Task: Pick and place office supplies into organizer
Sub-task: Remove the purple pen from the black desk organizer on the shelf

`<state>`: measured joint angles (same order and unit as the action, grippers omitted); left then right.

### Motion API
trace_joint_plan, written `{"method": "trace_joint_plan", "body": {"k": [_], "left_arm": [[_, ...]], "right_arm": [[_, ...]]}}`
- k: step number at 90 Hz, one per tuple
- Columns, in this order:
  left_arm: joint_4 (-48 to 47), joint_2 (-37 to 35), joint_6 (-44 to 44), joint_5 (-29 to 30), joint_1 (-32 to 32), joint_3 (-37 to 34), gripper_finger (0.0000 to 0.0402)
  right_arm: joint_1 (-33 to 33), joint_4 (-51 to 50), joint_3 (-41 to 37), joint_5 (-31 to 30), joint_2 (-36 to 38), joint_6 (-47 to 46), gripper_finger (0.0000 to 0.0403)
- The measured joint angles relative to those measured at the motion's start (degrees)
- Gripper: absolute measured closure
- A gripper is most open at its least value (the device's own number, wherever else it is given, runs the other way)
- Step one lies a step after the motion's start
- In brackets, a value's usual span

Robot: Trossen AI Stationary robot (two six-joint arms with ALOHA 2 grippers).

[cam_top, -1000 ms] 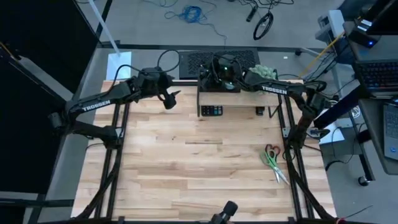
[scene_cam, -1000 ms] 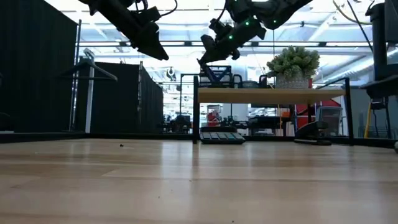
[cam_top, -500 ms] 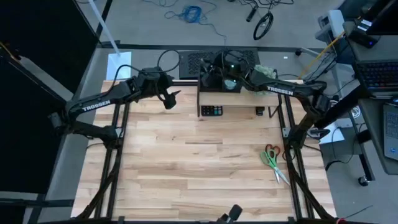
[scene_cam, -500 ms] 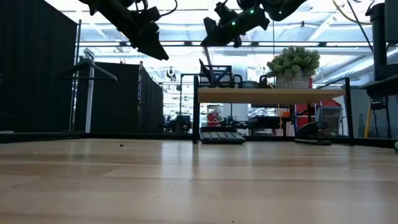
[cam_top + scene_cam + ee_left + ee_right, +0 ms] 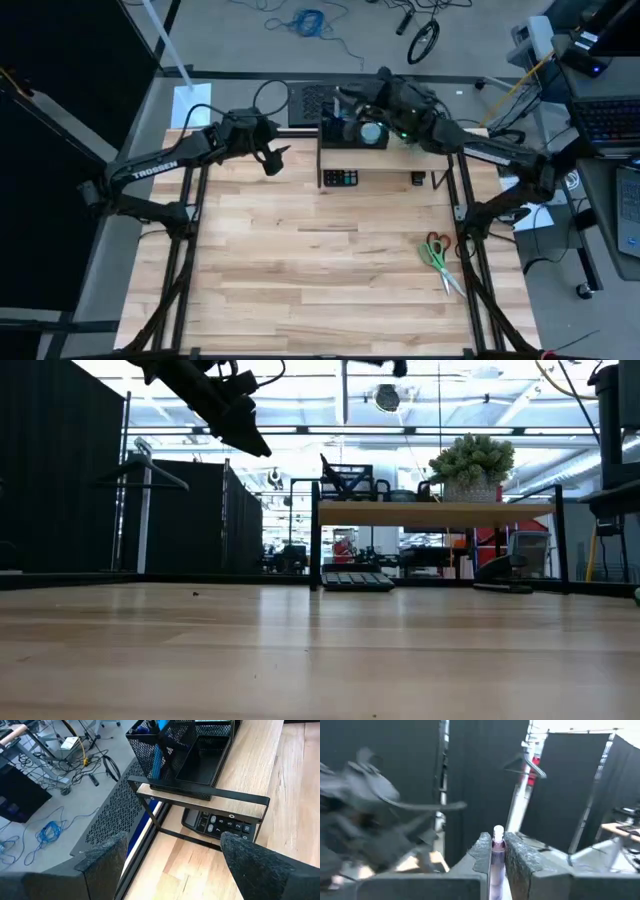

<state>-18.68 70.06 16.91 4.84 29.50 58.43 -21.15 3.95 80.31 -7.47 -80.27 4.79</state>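
The right gripper [image 5: 496,851], above the organizer [image 5: 345,128] at the worktop's back edge, clamps what is probably a pen [image 5: 497,845]: light, stiff, slippery, best pinched mid-body. The left gripper [image 5: 272,160] waits, jaws apart.

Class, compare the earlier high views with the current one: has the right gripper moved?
Yes. The right gripper, shut on a pen, has swung from over the wooden riser toward the table's far edge.

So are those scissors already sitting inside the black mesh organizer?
No, the scissors lie flat on the wooden table near its right edge, far from the organizer on the shelf at the back.
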Motion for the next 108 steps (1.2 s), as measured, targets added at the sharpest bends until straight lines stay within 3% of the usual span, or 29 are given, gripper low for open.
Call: {"method": "trace_joint_plan", "body": {"k": [13,35,46,59,80,95,108], "left_arm": [[0.0,0.0,0.0,0.0,0.0,-0.02,0.0093],[0.22,0.0,-0.02,0.0,0.0,-0.02,0.0093],[0.35,0.0,-0.02,0.0,0.0,-0.02,0.0093],[0.29,0.0,-0.04,0.0,0.0,-0.02,0.0093],[0.5,0.0,-0.07,0.0,0.0,0.0,0.0093],[0.5,0.0,-0.07,-0.02,0.0,0.0,0.0093],[0.45,0.0,-0.07,-0.02,0.0,-0.01,0.0093]], "right_arm": [[4.05,-17.24,0.01,0.02,4.91,-12.83,0.0387],[11.88,-59.96,-0.48,-1.22,7.1,-37.24,0.0387],[17.54,-69.61,-5.59,-4.91,6.67,-50.74,0.0387],[22.91,-65.91,-17.76,-5.93,6.59,-65.21,0.0387],[28.47,-43.96,-37.06,-3.08,6.54,-83.27,0.0387],[30.41,-38.63,-42.69,-3.23,6.54,-90.43,0.0387],[32.6,-38.73,-44.16,-7.0,6.55,-94.2,0.0386]]}}
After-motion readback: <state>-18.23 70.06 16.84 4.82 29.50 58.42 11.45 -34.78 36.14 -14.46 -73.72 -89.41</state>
